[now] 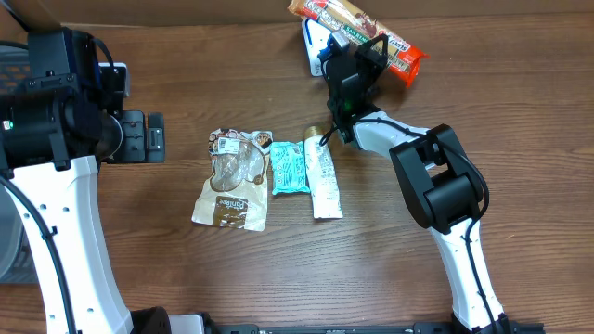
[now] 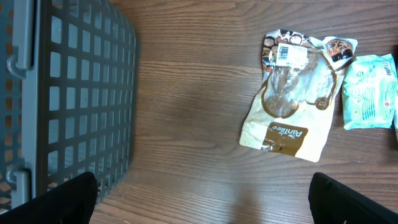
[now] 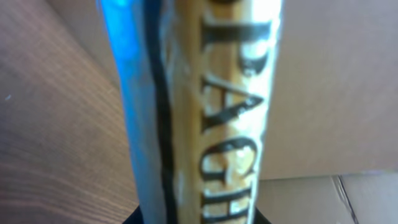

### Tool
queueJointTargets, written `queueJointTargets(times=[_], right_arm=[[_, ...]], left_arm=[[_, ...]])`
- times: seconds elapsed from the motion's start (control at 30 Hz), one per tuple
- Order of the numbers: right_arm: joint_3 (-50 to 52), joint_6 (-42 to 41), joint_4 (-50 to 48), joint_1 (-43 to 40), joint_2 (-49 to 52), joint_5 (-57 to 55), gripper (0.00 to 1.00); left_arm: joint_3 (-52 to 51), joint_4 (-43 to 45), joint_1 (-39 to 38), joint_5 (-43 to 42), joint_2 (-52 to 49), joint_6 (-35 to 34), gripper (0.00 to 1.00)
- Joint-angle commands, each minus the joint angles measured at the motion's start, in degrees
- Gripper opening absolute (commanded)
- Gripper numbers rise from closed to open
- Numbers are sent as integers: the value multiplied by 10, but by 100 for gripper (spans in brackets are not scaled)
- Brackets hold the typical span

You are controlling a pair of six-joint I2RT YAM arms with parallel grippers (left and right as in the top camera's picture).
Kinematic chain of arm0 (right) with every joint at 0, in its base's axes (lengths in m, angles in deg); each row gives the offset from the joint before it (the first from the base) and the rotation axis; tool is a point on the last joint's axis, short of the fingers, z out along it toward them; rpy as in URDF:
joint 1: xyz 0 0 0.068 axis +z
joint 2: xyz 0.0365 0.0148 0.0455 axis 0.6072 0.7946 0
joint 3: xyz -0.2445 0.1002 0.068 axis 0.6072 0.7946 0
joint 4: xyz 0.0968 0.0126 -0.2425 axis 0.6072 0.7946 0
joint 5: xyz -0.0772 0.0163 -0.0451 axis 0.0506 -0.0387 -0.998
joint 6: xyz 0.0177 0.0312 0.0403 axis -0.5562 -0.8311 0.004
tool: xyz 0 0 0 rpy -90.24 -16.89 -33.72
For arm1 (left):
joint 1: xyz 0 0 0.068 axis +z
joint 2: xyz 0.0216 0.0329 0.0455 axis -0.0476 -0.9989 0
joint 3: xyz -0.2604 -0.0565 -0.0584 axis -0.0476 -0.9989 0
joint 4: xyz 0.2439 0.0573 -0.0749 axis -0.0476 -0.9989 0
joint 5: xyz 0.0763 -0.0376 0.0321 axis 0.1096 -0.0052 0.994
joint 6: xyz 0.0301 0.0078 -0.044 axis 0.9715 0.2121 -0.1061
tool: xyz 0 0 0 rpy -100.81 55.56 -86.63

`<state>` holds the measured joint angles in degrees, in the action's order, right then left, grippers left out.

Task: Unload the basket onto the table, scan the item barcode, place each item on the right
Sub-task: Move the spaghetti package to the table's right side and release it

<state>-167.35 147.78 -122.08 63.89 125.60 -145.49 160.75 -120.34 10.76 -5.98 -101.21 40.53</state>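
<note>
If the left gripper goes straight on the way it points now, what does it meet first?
Probably the bare wooden table, between the grey basket and the brown pouch; depth is unclear.

yellow packet [image 3: 230, 112]: large dark letters "PAGH" running lengthwise, the rest cut off
brown pouch [image 2: 292, 99]: upside-down white script word, unclear
barcode sticker [image 2: 290, 55]: white, on the pouch
bar wrapper [image 1: 357, 23]: print too small

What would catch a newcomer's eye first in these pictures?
A yellow pack with big dark letters fills the right wrist view, held by the right gripper at the far side. Three packs lie in a row in the middle: brown pouch, teal pack, white pack. A grey basket sits left.
</note>
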Motion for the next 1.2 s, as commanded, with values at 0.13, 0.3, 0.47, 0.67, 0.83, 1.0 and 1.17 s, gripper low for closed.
queueJointTargets(times=[0.13,0.3,0.47,0.67,0.83,1.0,1.17], right_arm=[[-31,-42,-47,33,-86,-81,3],[-31,-127,132,71,-186,-74,4],[-31,-321,421,95,-301,-18,3],[-31,-652,807,72,-471,349,3],[-29,-810,1003,-75,-511,595,4],[52,-943,1013,-196,-509,648,4],[229,-1090,836,-271,-509,723,4]], left_arm=[[1,1,2,-2,-2,11,100],[1,1,2,-2,-2,11,100],[1,1,2,-2,-2,11,100],[1,1,2,-2,-2,11,100],[1,1,2,-2,-2,11,100],[1,1,2,-2,-2,11,100],[1,1,2,-2,-2,11,100]])
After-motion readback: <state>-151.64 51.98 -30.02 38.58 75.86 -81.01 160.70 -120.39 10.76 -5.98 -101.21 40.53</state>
